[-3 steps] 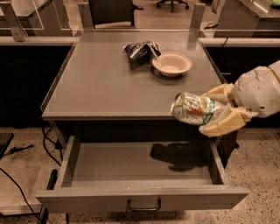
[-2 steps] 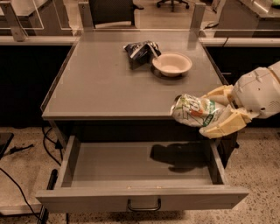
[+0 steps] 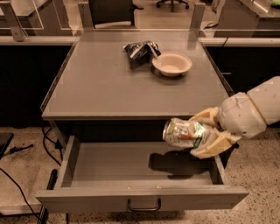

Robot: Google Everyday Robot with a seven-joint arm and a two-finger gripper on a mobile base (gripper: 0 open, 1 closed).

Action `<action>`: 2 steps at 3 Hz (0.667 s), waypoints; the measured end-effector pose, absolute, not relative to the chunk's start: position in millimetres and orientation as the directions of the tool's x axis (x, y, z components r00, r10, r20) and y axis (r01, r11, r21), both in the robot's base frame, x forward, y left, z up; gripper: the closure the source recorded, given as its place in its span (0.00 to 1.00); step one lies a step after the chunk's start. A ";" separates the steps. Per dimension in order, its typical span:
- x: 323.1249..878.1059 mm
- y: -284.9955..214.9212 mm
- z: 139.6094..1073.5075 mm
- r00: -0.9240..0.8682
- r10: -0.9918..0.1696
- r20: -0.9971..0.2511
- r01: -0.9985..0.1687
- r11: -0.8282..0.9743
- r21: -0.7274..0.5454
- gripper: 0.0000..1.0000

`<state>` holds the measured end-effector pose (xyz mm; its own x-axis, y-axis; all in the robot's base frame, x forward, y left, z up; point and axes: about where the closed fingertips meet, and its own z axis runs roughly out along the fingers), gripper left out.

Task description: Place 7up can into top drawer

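Holding the 7up can [image 3: 186,132] on its side in the gripper [image 3: 202,132], pinching it between an upper and a lower beige finger [image 3: 209,148], with the shiny metal end pointing left. Hovering with it in the air, just in front of the table's front edge and above the right part of the open top drawer [image 3: 109,165], apart from the drawer floor. Reaching in from the right with the white arm [image 3: 251,109], crossing above the drawer's right wall.

Casting a dark shadow [image 3: 175,162] onto the grey drawer floor, directly beneath can and gripper. Presenting the drawer pulled well out toward the camera, its flat front panel nearest, with the dark bar handle [image 3: 144,204] at the panel's centre.

Facing, as nearest obstructions, the table's front edge just behind the can and the drawer's right wall just below the lower finger.

Standing well apart from the things on the grey table top [image 3: 100,87]: a dark wrinkled snack bag [image 3: 140,51] lying near the back edge, and a round beige bowl [image 3: 172,64] sitting just beside it on the right; touching or not, cannot tell.

Noting black cables [image 3: 26,175] trailing over the speckled floor left of the drawer, and a dark chair [image 3: 113,11] behind the table.
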<state>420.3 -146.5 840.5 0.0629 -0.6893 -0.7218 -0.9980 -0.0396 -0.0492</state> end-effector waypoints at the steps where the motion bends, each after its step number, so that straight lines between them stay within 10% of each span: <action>1: 405.4 -130.0 776.3 0.124 -0.714 -0.689 -0.992 -0.096 -0.079 1.00; 2: 405.4 -130.0 776.2 0.124 -0.714 -0.689 -0.992 -0.096 -0.080 1.00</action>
<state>405.4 -130.0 776.2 0.1243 -0.7141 -0.6890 -0.9922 -0.0959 -0.0795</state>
